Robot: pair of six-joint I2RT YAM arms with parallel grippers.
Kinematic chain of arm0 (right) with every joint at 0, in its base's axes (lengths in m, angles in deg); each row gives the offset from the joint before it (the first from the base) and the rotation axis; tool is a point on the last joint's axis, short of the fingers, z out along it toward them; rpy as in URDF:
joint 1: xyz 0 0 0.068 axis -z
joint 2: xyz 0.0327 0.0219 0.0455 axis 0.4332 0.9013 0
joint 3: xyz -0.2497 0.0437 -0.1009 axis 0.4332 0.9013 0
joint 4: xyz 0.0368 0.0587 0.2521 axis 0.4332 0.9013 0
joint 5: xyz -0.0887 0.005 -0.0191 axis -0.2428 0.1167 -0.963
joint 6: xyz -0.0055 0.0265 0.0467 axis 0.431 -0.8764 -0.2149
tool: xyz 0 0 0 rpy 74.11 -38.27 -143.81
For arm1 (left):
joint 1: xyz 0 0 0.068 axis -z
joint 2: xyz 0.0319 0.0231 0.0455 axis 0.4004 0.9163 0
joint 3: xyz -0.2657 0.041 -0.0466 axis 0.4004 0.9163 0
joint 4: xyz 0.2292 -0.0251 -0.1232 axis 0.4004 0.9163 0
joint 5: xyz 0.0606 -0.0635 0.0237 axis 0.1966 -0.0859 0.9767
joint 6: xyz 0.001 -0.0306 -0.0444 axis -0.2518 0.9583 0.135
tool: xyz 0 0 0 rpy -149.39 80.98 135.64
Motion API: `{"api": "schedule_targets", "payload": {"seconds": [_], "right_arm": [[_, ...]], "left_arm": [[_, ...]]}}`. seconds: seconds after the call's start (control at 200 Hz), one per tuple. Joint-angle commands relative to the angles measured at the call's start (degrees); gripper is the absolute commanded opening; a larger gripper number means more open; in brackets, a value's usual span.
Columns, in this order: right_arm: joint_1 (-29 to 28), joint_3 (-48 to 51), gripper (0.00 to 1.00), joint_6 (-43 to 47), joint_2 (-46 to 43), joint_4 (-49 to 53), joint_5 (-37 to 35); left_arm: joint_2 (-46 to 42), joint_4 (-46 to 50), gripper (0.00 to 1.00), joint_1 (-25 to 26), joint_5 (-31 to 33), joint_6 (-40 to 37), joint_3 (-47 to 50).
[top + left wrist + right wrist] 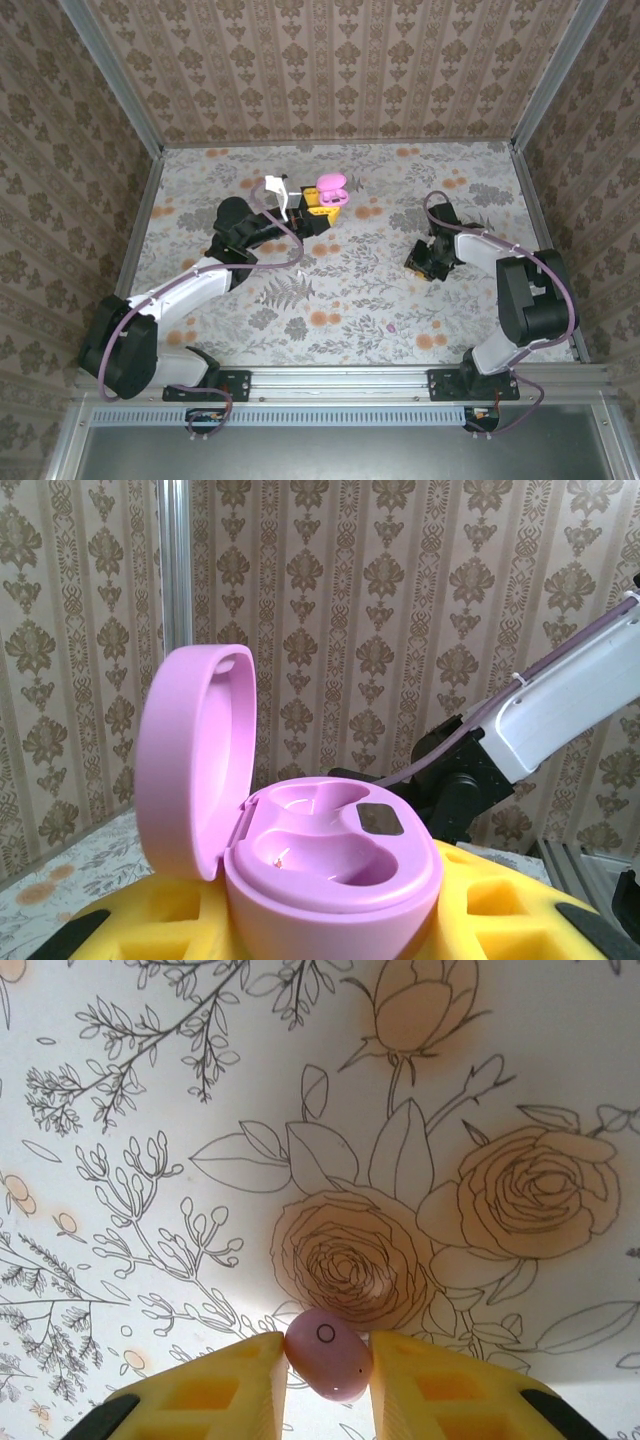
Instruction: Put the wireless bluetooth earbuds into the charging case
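Floral paper covered the worktop [300, 300], and brown damask wallpaper lined the walls [330, 70] on three sides. Toward the far edge, a little left of centre, the left hand [322, 207] was clenched on the pink charging case [335, 865], with its yellow fingers [500, 910] against the case's lower body on either side. The case stood upright with its lid [195, 765] hinged open, on the left in the wrist view. The two moulded wells faced up, with a small dark square patch beside them (what it was I could not tell).

Well apart from it, nearer the right edge and about midway between the near and far edges, the right hand [427, 258] pointed down at the worktop. Its two yellow fingers were opening around a small pink earbud [328, 1357] — a rounded, bean-shaped piece with a tiny ring mark on its upper face — touching it on both sides. The earbud sat over a printed rose, at the surface or just above it; the wrist view did not settle which.

Closer to the near edge, toward the right arm's base, a tiny pink speck [390, 326] lay on the worktop, too small to identify.
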Motion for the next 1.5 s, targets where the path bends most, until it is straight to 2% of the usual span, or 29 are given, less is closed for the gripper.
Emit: {"api": "schedule_targets", "payload": {"seconds": [0.0,0.415,0.685,0.815,1.28,1.495], "right_arm": [[-0.14,-2.15,0.31,1.44,1.89,1.38,0.07],[-0.01,-7.65,0.38,9.45,5.24,9.04,0.0],[-0.27,-5.61,0.42,6.7,3.35,9.04,1.93],[-0.45,-2.99,0.41,5.66,1.71,5.39,4.95],[-2.27,-4.55,0.4,3.94,3.11,1.46,8.55],[-2.47,-5.5,0.4,5.21,1.95,5.86,5.86]], "left_arm": [[-1.42,-0.77,0.27,0.11,-0.01,-0.86,-1.0],[-1.55,-0.21,0.26,0.11,0.43,-1.14,-0.73],[-1.52,0.12,0.26,0.11,0.66,-1.39,-0.82],[-1.37,0.12,0.26,0.11,0.57,-1.4,-0.86],[-1.35,0.11,0.26,0.11,0.52,-1.21,-0.92],[-1.63,0.49,0.26,0.1,0.57,-1.4,-0.72]]}}
